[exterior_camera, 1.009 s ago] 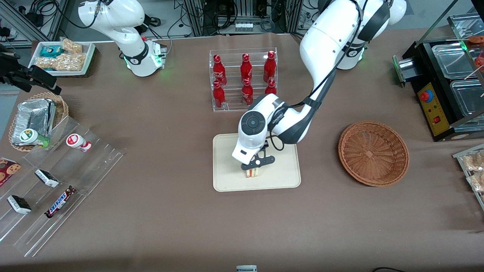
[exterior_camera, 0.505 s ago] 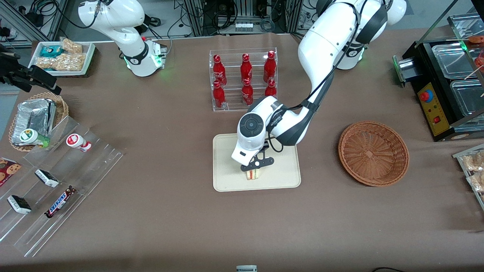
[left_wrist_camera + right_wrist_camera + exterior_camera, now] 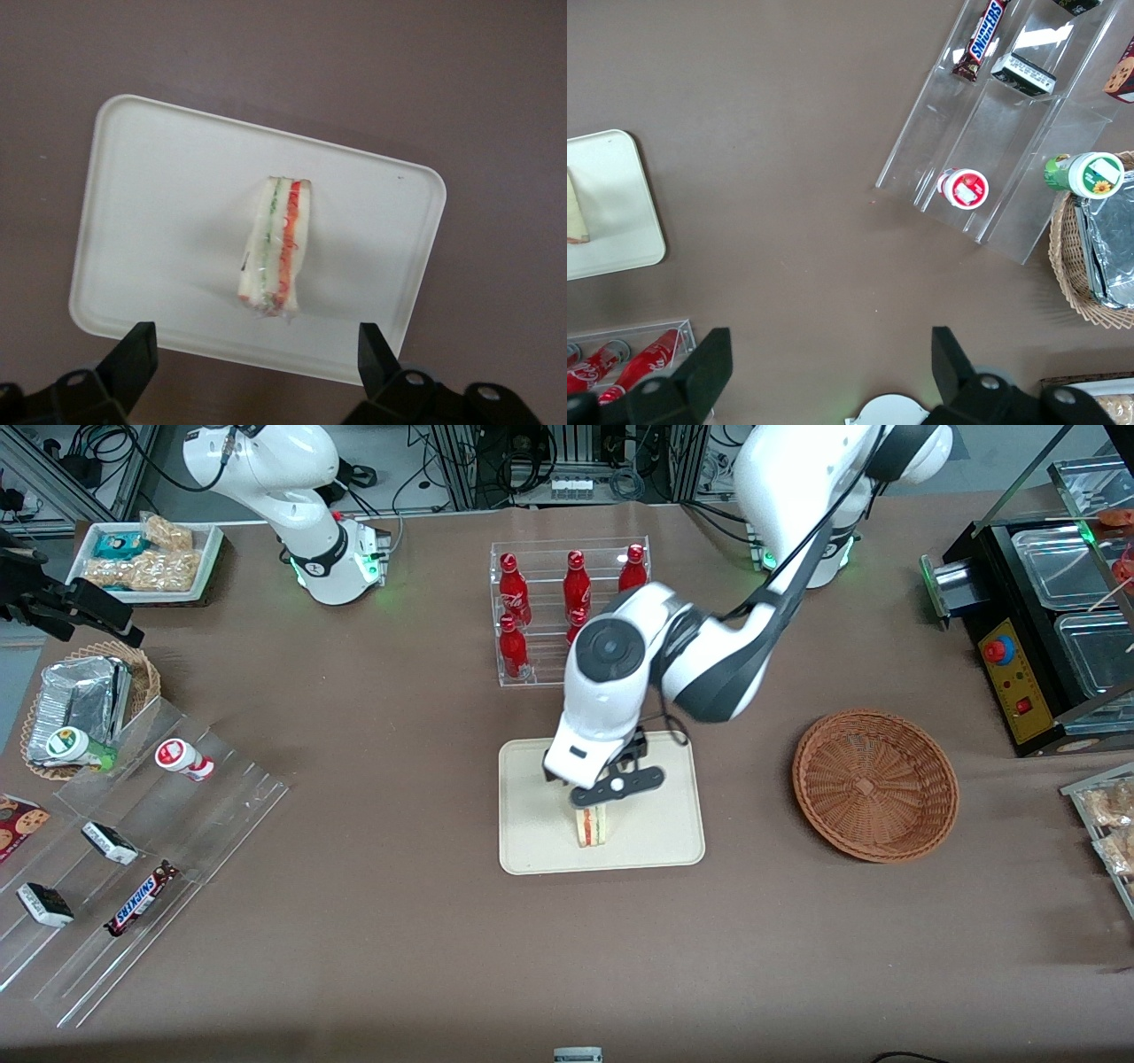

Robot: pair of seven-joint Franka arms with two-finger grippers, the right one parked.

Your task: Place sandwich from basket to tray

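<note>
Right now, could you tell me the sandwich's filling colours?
Red-orange and green stripes in the sandwich; clearest in the left wrist view.

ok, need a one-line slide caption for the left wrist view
Open end effector above the sandwich, which sits free, filling edge up, on the cream tray.

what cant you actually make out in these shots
- Red bottles in the clear rack: front view, the working arm covers some.
- Wrapped triangular sandwich on the cream tray: in the front view, the gripper overlaps its top.
- Open gripper: wrist view, its body is cut off by the edge.
</note>
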